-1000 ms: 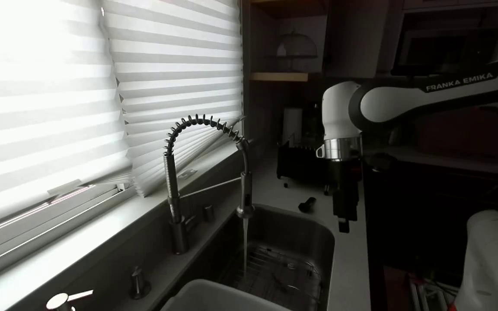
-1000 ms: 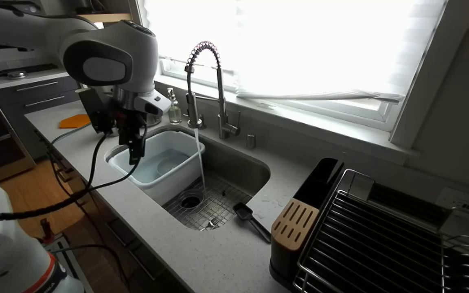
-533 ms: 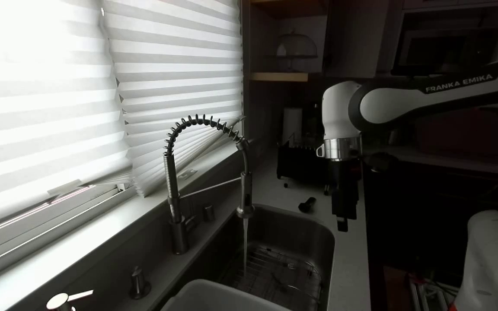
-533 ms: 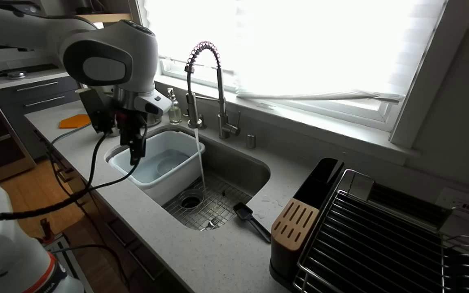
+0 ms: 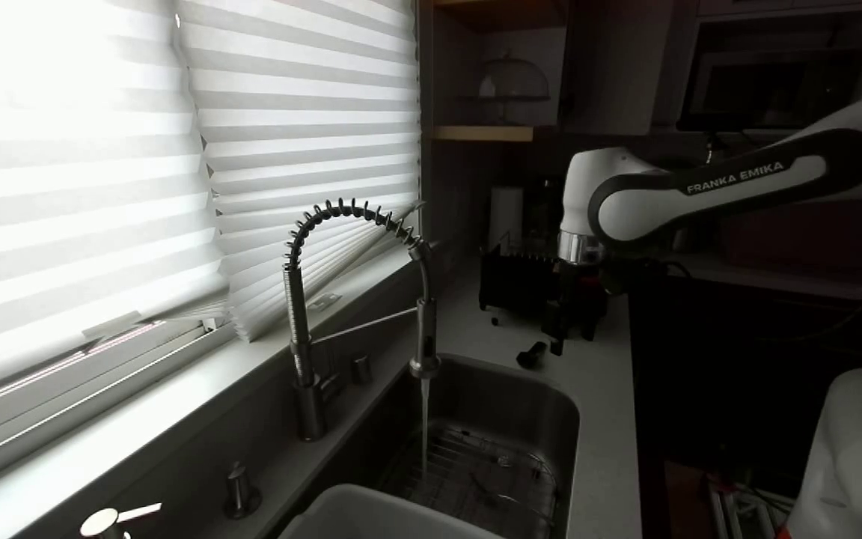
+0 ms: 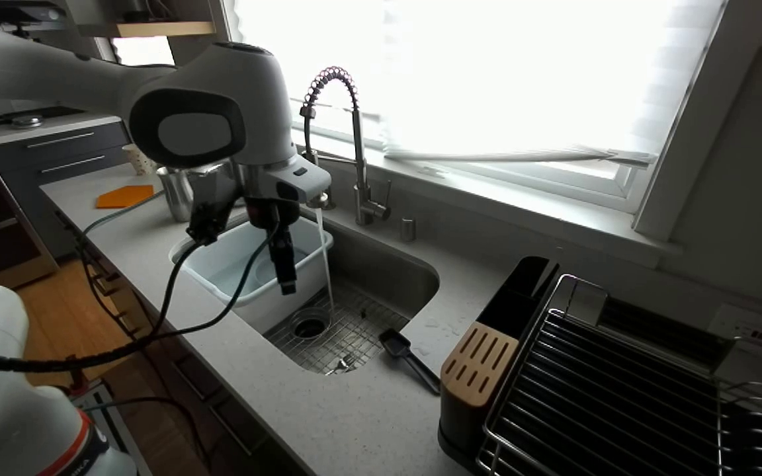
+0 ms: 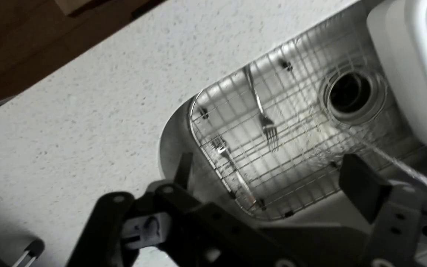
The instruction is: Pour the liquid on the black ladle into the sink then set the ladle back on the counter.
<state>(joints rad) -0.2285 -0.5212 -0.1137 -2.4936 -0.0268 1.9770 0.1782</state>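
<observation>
The black ladle [image 6: 409, 359] lies on the pale counter [image 6: 301, 416] at the corner of the sink [image 6: 387, 271]. Its bowl is at the basin rim, and whether liquid is in it I cannot tell. In another exterior view the ladle [image 5: 532, 355] is a small dark shape beyond the basin. My gripper [image 6: 288, 288] hangs above the sink side of the counter, apart from the ladle. In the wrist view the gripper [image 7: 271, 176] stands wide open over the basin, nothing between its fingers [image 7: 361, 187]; the ladle does not show clearly there.
Water runs from the tall spring-coil faucet [image 6: 359, 158]. A white tub [image 6: 265, 314] fills one end of the basin. Forks [image 7: 267, 128] lie on the wire grid by the drain [image 7: 350, 92]. Beside the ladle stand a utensil holder [image 6: 480, 363] and a dish rack [image 6: 606, 396].
In the last half second my arm has swung along the counter toward the ladle's end of the sink, and its wrist has turned. The ladle has not moved.
</observation>
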